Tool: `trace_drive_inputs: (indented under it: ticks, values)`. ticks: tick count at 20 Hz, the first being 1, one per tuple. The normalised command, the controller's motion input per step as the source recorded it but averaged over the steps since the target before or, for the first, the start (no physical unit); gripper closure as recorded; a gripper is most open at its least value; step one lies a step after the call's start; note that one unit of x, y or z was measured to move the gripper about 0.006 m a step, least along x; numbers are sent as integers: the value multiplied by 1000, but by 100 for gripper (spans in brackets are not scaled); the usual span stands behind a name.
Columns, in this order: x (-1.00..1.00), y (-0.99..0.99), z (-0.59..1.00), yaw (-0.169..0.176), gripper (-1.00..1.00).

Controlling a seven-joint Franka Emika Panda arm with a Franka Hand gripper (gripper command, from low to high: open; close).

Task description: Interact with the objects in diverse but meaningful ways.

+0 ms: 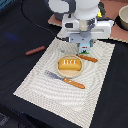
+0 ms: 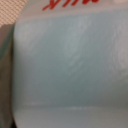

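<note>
A light blue milk carton (image 1: 85, 49) with red and green print stands at the far edge of the striped placemat (image 1: 40, 80). My gripper (image 1: 84, 46) is down over the carton, with the fingers on either side of it and apparently shut on it. In the wrist view the carton's light blue face (image 2: 70, 65) with red lettering fills the picture and hides the fingers. An orange-brown bread loaf (image 1: 69, 64) lies on a small plate in the middle of the mat, just in front of the gripper. A reddish-brown sausage (image 1: 35, 50) lies on the black table off the exterior view's left of the mat.
An orange-handled fork (image 1: 64, 79) lies in front of the bread, and an orange-handled knife (image 1: 87, 58) lies beside the carton. A cream pot (image 1: 122, 19) stands at the back on the exterior view's right, on a tan board (image 1: 116, 31).
</note>
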Motion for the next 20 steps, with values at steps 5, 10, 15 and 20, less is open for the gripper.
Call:
trace_drive_inputs:
  ticks: [5, 10, 15, 20]
  values:
    - [80, 249, 421, -20, -100]
    - [-337, 25, 266, 0, -100]
    - [-769, -46, 254, 0, -100]
    - [-962, -119, 275, -4, -100]
